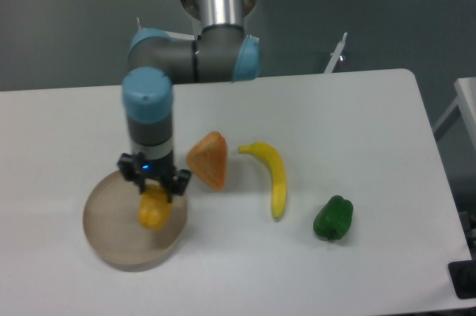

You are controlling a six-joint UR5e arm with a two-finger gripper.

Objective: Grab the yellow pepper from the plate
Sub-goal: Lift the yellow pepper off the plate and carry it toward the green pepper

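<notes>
The yellow pepper is a small orange-yellow blocky toy held in the air above the right half of the round beige plate, which sits at the table's front left. My gripper points straight down over the plate. Its dark fingers stand on either side of the pepper's upper end. The pepper's stem and top are hidden under the gripper.
An orange triangular wedge lies just right of the gripper and close to the plate's rim. A yellow banana lies further right, and a green pepper beyond it. The table's front edge runs just below the plate.
</notes>
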